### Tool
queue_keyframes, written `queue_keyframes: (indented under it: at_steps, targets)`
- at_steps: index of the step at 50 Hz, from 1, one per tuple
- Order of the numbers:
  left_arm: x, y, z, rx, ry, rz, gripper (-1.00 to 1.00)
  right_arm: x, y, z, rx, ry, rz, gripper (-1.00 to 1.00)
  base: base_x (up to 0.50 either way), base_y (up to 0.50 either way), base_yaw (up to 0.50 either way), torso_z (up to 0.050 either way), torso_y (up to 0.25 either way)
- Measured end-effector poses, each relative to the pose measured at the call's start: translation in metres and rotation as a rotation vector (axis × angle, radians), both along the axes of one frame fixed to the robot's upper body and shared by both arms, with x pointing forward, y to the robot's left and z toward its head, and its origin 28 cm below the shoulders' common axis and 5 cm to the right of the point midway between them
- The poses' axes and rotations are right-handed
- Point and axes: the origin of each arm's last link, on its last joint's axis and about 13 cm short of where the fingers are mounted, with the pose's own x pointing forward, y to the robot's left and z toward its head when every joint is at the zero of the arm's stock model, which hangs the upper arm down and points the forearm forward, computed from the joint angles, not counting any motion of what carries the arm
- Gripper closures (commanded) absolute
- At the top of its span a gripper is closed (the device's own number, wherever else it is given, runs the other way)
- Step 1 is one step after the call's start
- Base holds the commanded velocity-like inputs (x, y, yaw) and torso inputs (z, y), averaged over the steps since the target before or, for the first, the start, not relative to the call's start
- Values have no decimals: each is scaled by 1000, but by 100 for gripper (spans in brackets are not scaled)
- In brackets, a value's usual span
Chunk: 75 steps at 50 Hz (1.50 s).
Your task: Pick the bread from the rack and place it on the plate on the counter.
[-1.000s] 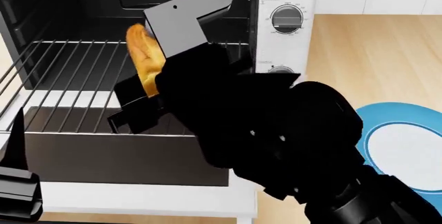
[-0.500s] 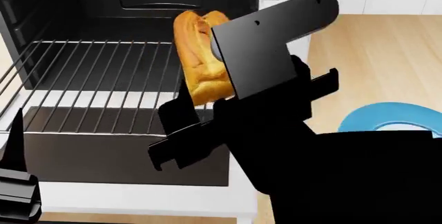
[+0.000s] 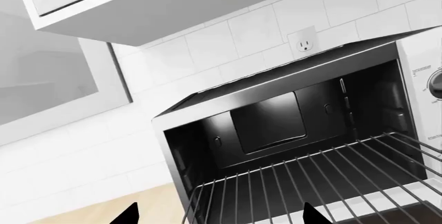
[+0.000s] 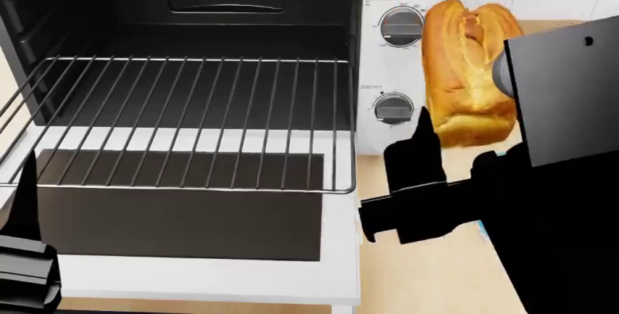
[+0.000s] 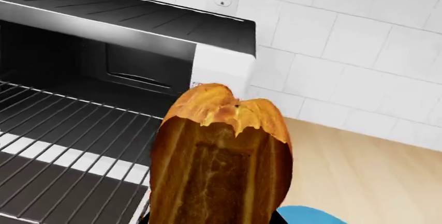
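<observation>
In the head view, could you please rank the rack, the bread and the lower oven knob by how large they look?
1. the rack, by far the widest
2. the bread, held nearer the camera, so flattered
3. the lower oven knob

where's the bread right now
In the head view the bread is held up in the right gripper, clear of the rack, in front of the oven's control knobs at the right of the open oven.

Counter (image 4: 483, 38) — light beige wood-grain — bearing a white oven (image 4: 401, 53), door open; blue-rimmed plate (image 5: 311, 216) alongside.
</observation>
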Motion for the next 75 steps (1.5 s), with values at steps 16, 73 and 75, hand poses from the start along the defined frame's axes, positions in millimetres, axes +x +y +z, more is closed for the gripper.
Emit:
queue_keyframes:
  at_steps: [16,73,75]
  targets:
    - [1,0,0,1,2,-3,-100,0,-29,-3,-9,50,-145,100,0,0,0,0,0]
    - [3,-4,-1,10,5,-11,-100,57,-72,-46,-61,357,-321,100,0,0,0,0,0]
    - [3,-4,-1,11,5,-11,-100,59,-72,-47,-64,366,-321,100,0,0,0,0,0]
